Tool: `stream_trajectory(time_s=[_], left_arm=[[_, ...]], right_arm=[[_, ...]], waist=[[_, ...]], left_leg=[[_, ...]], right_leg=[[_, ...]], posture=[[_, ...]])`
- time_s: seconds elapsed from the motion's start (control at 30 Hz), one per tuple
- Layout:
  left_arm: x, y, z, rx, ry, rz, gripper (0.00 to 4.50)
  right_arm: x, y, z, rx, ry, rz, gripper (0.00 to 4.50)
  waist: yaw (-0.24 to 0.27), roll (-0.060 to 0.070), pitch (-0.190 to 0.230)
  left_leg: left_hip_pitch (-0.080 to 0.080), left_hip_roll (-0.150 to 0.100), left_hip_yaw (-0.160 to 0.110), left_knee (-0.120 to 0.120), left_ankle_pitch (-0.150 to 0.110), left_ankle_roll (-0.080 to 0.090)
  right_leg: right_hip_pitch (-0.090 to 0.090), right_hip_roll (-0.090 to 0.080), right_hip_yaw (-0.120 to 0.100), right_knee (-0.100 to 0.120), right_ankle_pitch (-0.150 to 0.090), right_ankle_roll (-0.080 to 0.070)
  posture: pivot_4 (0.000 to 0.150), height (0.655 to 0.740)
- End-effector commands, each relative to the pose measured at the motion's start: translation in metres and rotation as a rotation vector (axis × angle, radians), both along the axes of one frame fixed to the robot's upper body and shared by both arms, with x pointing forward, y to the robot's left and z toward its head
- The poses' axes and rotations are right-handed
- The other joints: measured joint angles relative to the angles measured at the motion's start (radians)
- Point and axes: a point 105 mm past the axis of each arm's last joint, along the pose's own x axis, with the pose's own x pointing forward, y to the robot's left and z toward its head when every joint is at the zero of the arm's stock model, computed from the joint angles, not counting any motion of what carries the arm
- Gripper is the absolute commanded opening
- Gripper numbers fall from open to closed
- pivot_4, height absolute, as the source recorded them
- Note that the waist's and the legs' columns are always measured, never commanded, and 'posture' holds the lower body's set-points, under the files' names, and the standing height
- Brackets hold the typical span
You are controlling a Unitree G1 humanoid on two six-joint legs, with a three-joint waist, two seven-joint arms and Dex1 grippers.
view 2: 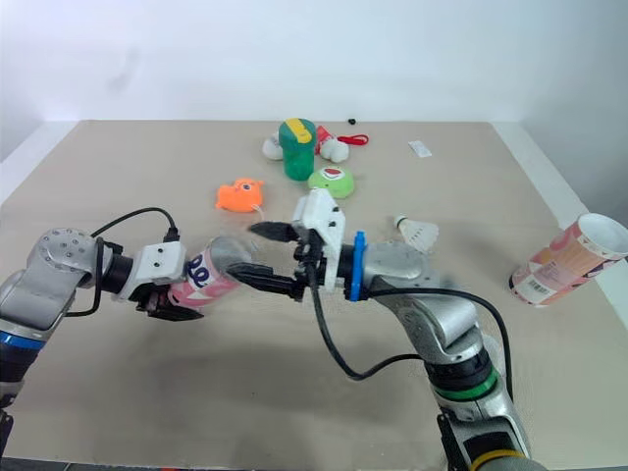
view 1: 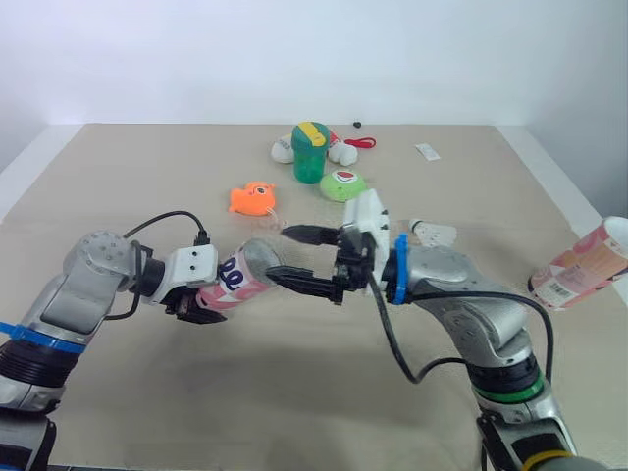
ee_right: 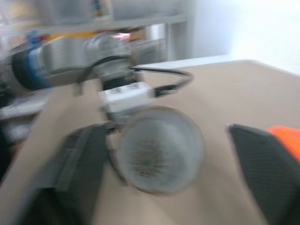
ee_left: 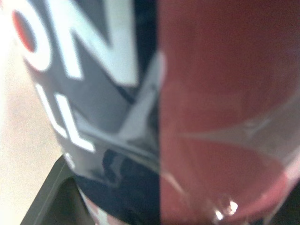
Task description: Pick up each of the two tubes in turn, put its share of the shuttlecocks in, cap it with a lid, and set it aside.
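My left gripper (view 1: 199,306) is shut on a pink tube (view 1: 240,278), held just above the table with its open mouth (ee_right: 159,157) turned toward my right gripper. The tube's printed wall (ee_left: 117,93) sits close against the left wrist camera. My right gripper (view 1: 283,253) stands open right in front of that mouth, one finger (ee_right: 70,164) on each side and nothing between them. A white shuttlecock (view 1: 432,233) lies on the table behind my right wrist. The second pink tube (view 1: 579,265) stands upright at the table's right edge, mouth up.
At the back of the table stand a green cup with a yellow top (view 1: 309,152), a light green round piece (view 1: 343,184), an orange duck toy (view 1: 253,199), white pieces (view 1: 285,149) and a red item (view 1: 361,143). A small white tag (view 1: 427,151) lies farther right.
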Motion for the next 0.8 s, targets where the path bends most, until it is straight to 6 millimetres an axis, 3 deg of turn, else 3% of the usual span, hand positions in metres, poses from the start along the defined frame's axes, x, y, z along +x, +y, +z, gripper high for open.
stream_trajectory(time_s=[0.03, 0.17, 0.23, 0.33, 0.53, 0.8], left_arm=[[-0.008, -0.005, -0.015, 0.005, 0.067, -0.030, 3.24], [-0.008, -0.005, -0.016, 0.007, 0.069, -0.035, 3.24], [-0.006, -0.006, -0.016, 0.007, 0.069, -0.040, 3.24], [-0.005, -0.007, -0.016, 0.008, 0.068, -0.048, 3.24], [-0.004, -0.007, -0.015, 0.011, 0.067, -0.056, 3.24], [-0.004, -0.006, -0.015, 0.016, 0.065, -0.055, 3.24]], right_arm=[[0.031, -0.069, 0.017, 0.096, -0.165, -0.479, 4.44], [0.043, -0.124, 0.004, 0.048, -0.223, -0.816, 4.44], [0.048, -0.153, -0.013, 0.026, -0.184, -0.993, 4.44], [0.050, -0.176, -0.043, 0.005, -0.072, -1.133, 4.44], [0.058, -0.176, -0.080, 0.000, 0.081, -1.189, 4.44], [0.090, -0.169, -0.096, -0.004, 0.134, -1.172, 4.44]], waist=[[-0.001, 0.000, 0.000], [-0.001, -0.001, -0.001], [-0.002, 0.000, -0.001], [-0.001, 0.000, -0.001], [-0.002, 0.000, -0.001], [-0.002, 0.001, -0.001]], left_leg=[[0.000, 0.000, 0.000, 0.000, 0.000, 0.000], [-0.002, -0.001, -0.001, 0.000, 0.000, 0.000], [-0.001, -0.002, 0.000, 0.000, 0.000, 0.000], [-0.001, -0.001, -0.001, 0.000, 0.000, 0.000], [0.000, -0.001, 0.000, 0.000, 0.001, 0.001], [0.000, -0.001, 0.001, 0.001, 0.001, 0.002]], right_leg=[[0.000, 0.000, 0.000, 0.000, 0.000, 0.000], [0.000, -0.001, -0.001, 0.000, 0.000, 0.000], [-0.001, -0.001, 0.000, 0.000, 0.000, 0.001], [0.000, 0.000, -0.001, 0.000, 0.000, -0.001], [0.000, 0.000, 0.000, 0.000, 0.002, 0.000], [0.000, 0.000, 0.001, 0.000, 0.002, 0.000]], posture=[[0.150, 0.7400], [0.150, 0.7400], [0.150, 0.7400], [0.150, 0.7400], [0.150, 0.7400], [0.150, 0.7400]])
